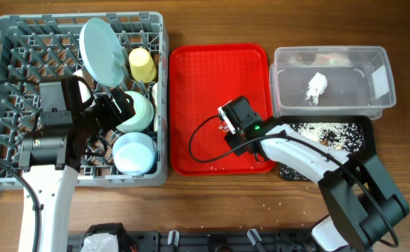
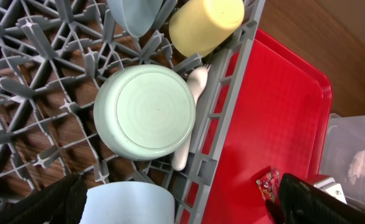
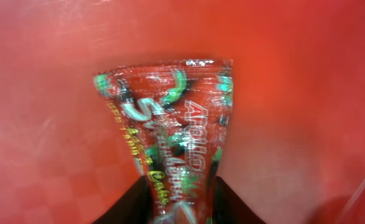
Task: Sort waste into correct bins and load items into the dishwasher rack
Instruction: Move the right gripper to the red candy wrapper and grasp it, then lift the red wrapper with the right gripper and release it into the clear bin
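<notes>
My right gripper (image 3: pixel 181 210) is closing on the lower end of the red crinkly snack wrapper (image 3: pixel 170 118), just above the flat red tray (image 3: pixel 307 74); in the overhead view this gripper (image 1: pixel 227 127) is over the tray's middle. The wrapper also shows in the left wrist view (image 2: pixel 268 183). My left gripper (image 2: pixel 179 208) is open over the grey dishwasher rack (image 1: pixel 9 42), its fingers apart on either side of a pale blue bowl (image 2: pixel 129 205). The rack holds an upright pale blue plate (image 1: pixel 103 45), a yellow cup (image 1: pixel 142 64), another overturned bowl (image 2: pixel 145 112) and a white spoon (image 2: pixel 192 106).
The clear tub (image 1: pixel 373 59) at the right holds the crumpled white tissue (image 1: pixel 317 87). The black tray (image 1: pixel 355 140) in front of it holds loose rice (image 1: pixel 324 131). The red tray (image 1: pixel 198 77) lies between rack and bins. My right arm crosses the black tray's left part.
</notes>
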`<state>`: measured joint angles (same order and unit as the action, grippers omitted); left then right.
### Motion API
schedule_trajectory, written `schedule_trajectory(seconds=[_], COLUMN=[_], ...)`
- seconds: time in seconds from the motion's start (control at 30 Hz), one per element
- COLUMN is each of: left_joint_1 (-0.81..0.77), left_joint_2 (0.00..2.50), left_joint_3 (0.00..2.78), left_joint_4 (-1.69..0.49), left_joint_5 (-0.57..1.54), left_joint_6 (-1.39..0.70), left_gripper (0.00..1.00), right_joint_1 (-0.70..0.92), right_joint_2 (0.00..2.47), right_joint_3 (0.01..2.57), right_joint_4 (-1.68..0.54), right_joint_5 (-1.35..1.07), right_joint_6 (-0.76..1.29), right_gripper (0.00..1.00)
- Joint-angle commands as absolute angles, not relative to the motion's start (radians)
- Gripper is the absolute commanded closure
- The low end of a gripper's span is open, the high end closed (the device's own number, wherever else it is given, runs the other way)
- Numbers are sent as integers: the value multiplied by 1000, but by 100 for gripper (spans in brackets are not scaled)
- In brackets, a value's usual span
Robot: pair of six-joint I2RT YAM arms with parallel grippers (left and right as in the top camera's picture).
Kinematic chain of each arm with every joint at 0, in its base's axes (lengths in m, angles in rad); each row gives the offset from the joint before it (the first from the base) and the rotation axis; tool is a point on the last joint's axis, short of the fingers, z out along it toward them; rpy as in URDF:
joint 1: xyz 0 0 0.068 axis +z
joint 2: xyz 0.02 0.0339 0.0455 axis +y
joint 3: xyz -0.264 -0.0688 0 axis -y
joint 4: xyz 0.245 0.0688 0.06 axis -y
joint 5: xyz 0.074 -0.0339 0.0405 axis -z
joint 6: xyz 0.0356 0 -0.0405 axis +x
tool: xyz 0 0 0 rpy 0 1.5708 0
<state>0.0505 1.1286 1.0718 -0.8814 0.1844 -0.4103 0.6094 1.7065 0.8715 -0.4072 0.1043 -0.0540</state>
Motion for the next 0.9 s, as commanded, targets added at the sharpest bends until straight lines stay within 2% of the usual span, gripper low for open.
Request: schedule_trajectory(seconds=[0.0,0.1,0.2,0.37,0.47,0.57,0.7,0.73,0.77,0.8,0.83,0.87], left_joint_1=[47,47,47,47,47,47,47,47,47,47,47,47], left_joint_2=[1129,1129,1129,1129,1129,1129,1129,1129,1129,1129,1129,1129], left_joint_3=[1082,1082,1082,1082,1082,1082,1082,1082,1082,1082,1082,1082], left_joint_4=[-880,-880,-880,-880,-879,-880,-879,-880,-880,-879,-880,-880], left_joint_5=[197,197,197,197,197,197,197,197,197,197,197,197], left_joint_6=[-412,-412,-412,-412,-412,-412,-412,-412,-412,-412,-412,-412], left_gripper=[0,0,0,0,0,0,0,0,0,0,0,0], right_joint_1=[608,608,608,605,545,410,166,144,135,135,135,135], right_joint_2=[1737,1724,1610,1332,1278,1300,1422,1457,1483,1491,1494,1488], right_joint_3=[863,870,913,942,942,942,942,942,942,942,942,942], right_joint_4=[-413,-419,-390,-265,-183,-181,-151,-131,-112,-105,-80,-70], right_joint_5=[64,65,119,501,718,691,322,312,313,313,316,316], right_joint_6=[-50,-48,-45,10,-1,3,34,33,26,26,26,26], right_gripper=[96,96,96,96,96,96,96,96,69,30,0,0])
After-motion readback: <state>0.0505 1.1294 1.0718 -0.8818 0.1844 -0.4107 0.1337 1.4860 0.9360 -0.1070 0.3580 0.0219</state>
